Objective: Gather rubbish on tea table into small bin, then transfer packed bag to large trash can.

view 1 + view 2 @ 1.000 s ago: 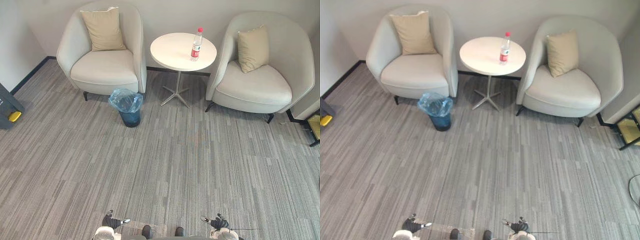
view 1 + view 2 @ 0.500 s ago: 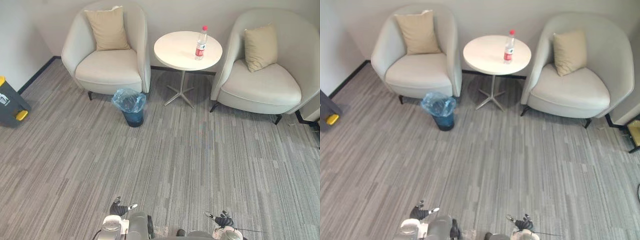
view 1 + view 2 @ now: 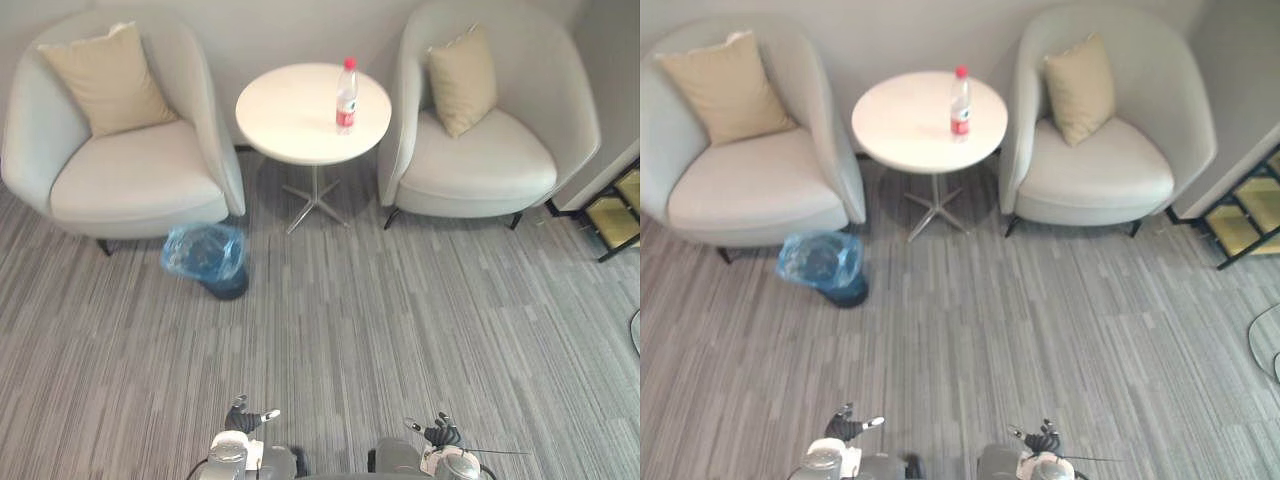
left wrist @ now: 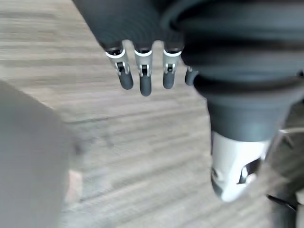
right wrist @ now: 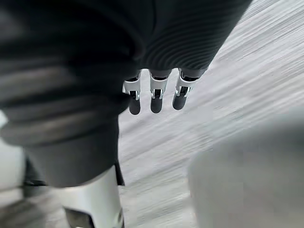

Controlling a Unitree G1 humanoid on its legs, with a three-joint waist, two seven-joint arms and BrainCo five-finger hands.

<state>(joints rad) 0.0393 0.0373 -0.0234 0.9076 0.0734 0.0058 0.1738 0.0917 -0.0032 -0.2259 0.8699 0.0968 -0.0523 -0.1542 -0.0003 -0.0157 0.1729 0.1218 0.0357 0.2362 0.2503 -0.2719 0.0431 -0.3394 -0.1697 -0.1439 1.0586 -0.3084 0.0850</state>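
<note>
A clear plastic bottle with a red cap and red label stands upright on the round white tea table between two armchairs. On the carpet left of the table's foot sits the small dark bin, lined with a blue bag. My left hand hangs low at the bottom edge of the eye views, fingers relaxed and straight, holding nothing. My right hand hangs at the bottom right, its fingers also relaxed and empty. Both hands are far from the table and the bin.
A grey armchair with a beige cushion stands left of the table, another armchair with a cushion to its right. A dark rack shows at the right edge. Grey striped carpet stretches between me and the furniture.
The whole scene has shifted left and come nearer, so the camera has moved toward the table. The dark object at the left edge has left the view. Both hands still hang empty.
</note>
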